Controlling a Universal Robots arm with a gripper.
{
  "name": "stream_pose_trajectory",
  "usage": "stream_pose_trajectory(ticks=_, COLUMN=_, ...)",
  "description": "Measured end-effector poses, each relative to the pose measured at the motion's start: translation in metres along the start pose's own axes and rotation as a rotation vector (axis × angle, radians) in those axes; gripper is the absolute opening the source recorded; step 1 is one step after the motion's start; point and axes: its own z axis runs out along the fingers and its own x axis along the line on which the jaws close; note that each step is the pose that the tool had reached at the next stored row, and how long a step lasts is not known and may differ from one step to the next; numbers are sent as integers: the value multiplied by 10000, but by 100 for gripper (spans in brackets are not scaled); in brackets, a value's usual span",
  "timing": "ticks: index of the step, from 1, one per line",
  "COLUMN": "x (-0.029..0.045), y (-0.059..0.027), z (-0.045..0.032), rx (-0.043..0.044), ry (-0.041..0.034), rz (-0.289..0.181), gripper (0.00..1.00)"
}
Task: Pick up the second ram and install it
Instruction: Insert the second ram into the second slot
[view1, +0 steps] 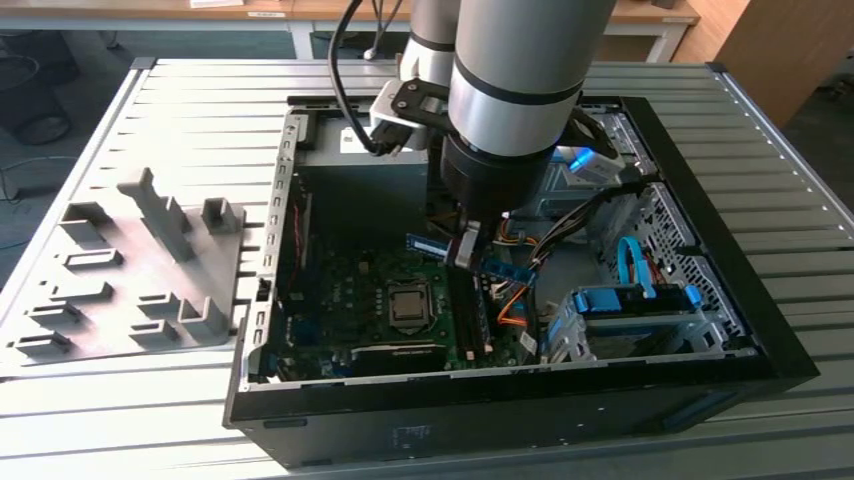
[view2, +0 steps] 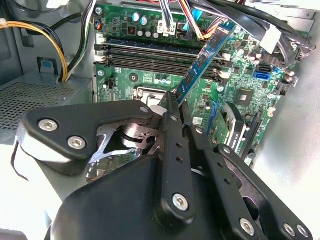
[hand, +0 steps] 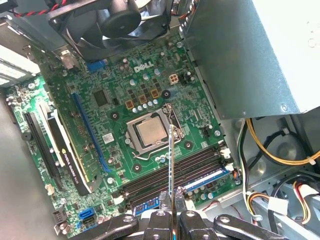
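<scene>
Black metal fingers (view2: 172, 135) clench the thin blue-green ram strip (view2: 200, 65) near its middle; it looks light, stiff and fragile, best held by its edges.

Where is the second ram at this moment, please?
In the second wrist view, the second ram is clamped in the gripper, held above the black memory slots on the motherboard, near the processor socket.

Second ram (view2: 200, 62) in end effector (view2: 176, 104), above motherboard (view2: 150, 80), inside case (view1: 507, 415).
</scene>
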Motion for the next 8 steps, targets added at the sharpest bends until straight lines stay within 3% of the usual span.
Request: stream_pose_trajectory(ticks=8, x=0, y=0, z=0, rx=13, ry=-4, rz=186, gripper=14)
